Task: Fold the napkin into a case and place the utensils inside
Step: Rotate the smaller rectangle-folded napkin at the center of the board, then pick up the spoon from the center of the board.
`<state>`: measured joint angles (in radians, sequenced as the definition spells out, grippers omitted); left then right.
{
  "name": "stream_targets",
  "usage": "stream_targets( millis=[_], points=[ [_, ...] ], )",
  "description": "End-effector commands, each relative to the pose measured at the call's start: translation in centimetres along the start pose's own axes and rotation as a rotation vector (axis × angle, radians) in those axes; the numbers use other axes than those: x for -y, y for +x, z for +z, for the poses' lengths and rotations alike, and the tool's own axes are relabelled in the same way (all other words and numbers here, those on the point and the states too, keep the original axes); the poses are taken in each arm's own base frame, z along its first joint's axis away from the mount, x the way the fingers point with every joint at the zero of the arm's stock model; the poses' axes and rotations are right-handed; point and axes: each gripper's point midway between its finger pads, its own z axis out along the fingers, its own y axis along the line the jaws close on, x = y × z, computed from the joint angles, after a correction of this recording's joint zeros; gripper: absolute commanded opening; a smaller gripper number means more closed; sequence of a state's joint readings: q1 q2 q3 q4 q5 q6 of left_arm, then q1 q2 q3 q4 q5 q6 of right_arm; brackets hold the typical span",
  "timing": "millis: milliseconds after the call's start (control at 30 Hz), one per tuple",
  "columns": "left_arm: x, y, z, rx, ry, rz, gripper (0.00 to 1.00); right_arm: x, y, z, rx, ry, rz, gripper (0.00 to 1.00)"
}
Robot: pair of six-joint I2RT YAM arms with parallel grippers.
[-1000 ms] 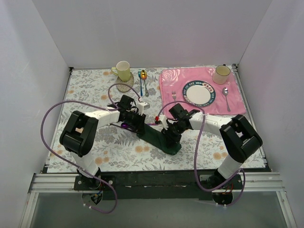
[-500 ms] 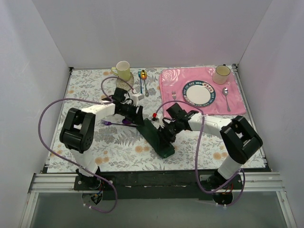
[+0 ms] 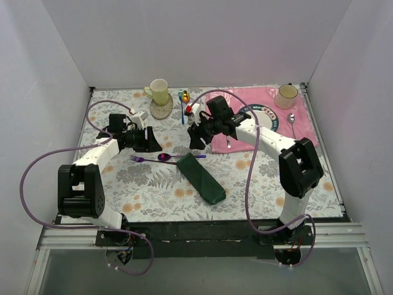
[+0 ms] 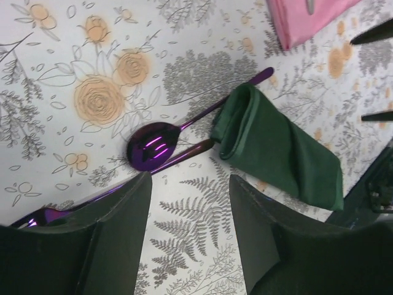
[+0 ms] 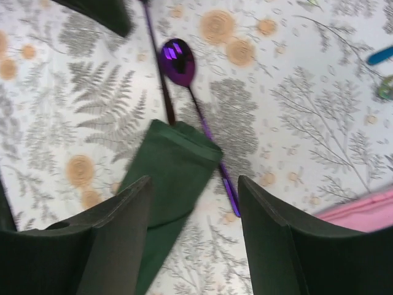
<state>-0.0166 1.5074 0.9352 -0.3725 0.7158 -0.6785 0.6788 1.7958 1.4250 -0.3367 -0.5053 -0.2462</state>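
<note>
Both the left gripper [image 4: 190, 184] and right gripper [image 5: 193, 184] gape empty near the narrow dark-green case [image 4: 276, 153].

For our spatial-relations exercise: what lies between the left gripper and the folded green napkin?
The purple spoon and purple fork, on the floral tablecloth; top and left wrist views show them.

In the left wrist view, the fork [image 4: 184, 153] had its tines mostly hidden behind a finger [image 4: 116, 239] of the left gripper [image 4: 190, 179], and its handle tip was hidden at the mouth of the case [image 4: 276, 153]. In the right wrist view, the pink placemat [image 5: 362, 209] was blurred and cut off at the edge.
</note>
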Motion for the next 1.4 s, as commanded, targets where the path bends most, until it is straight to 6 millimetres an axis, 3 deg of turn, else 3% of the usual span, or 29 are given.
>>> stream_targets(
  millis=[0, 167, 433, 767, 833, 967, 1133, 1233, 1367],
  points=[
    [-2.5, 1.1, 0.2, -0.042, -0.116, 0.021, 0.51, 4.1, 2.1, 0.1, -0.089, 0.099, -0.001, 0.66],
    [-3.3, 2.3, 1.6, -0.071, -0.115, -0.091, 0.46, 5.6, 2.3, 0.1, -0.080, 0.122, 0.025, 0.66],
    [-4.3, 4.6, 3.8, -0.117, -0.087, -0.214, 0.41, 6.1, 2.6, -0.7, -0.063, 0.125, 0.053, 0.67],
    [-6.4, 6.2, 4.7, -0.113, -0.046, -0.408, 0.33, 6.7, 2.7, -1.4, -0.051, 0.130, 0.074, 0.68],
    [-6.4, 6.1, 5.0, -0.113, -0.025, -0.437, 0.31, 6.8, 2.8, -1.3, -0.049, 0.123, 0.083, 0.68],
    [-7.6, 5.6, 5.4, -0.097, -0.036, -0.477, 0.18, 7.1, 2.7, -1.4, -0.042, 0.124, 0.082, 0.70],
    [-8.4, 5.7, 5.9, -0.112, -0.028, -0.518, 0.14, 7.8, 2.2, -1.5, -0.034, 0.133, 0.078, 0.71],
    [-8.3, 5.7, 6.2, -0.117, -0.006, -0.524, 0.00, 8.4, 2.0, -1.7, -0.029, 0.139, 0.087, 0.71],
    [-8.2, 3.4, 5.0, -0.053, 0.025, -0.459, 0.00, 8.7, 2.0, -1.6, -0.028, 0.140, 0.082, 0.73]
  ],
)
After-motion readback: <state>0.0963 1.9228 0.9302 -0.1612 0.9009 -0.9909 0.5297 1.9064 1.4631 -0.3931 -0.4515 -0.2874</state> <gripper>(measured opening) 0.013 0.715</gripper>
